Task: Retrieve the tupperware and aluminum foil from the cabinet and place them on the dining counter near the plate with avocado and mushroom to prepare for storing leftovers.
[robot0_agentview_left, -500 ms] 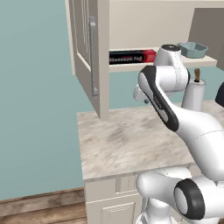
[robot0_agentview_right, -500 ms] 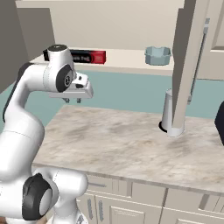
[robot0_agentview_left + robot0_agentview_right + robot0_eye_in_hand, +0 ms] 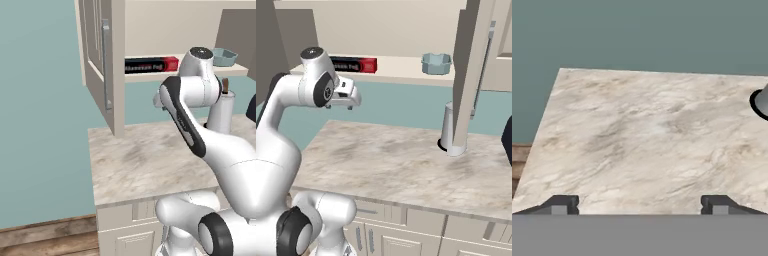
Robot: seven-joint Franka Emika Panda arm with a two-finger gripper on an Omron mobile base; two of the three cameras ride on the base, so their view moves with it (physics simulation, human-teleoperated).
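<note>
Fingers (image 3: 640,205) were spread wide, empty, over the marble counter (image 3: 652,140). Aluminum foil (image 3: 353,64) and tupperware (image 3: 436,63) sat on the open cabinet (image 3: 100,65) shelf, above and beyond the fingers, foil left.

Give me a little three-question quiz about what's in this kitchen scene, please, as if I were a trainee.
1. True or false: the aluminum foil lies on the cabinet shelf.
2. Which sits on the same shelf? A) a red kettle B) the tupperware C) a loaf of bread
3. Fill in: the gripper fingers stand wide ____ above the marble counter.

Key: 1 true; 2 B; 3 open (it holds nothing).
</note>
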